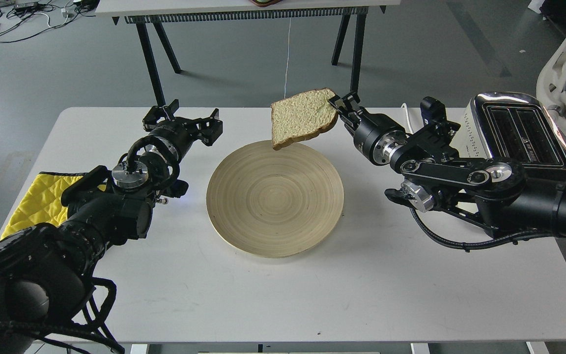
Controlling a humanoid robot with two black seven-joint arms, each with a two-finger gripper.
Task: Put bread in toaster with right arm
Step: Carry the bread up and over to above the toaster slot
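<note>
The bread (301, 117) is a pale slice with a brown crust, held in the air above the far edge of the round wooden plate (243, 226). My right gripper (338, 104) is shut on the slice's right edge. The cream toaster (519, 132) with a chrome top and two empty slots stands at the table's right edge, behind my right arm. My left gripper (184, 118) is open and empty, left of the plate, low over the table.
A yellow quilted cloth (32, 199) lies at the table's left edge under my left arm. The toaster's white cable (409, 125) runs off the back. A second table (243, 10) stands behind, and a white chair (565, 54) at far right.
</note>
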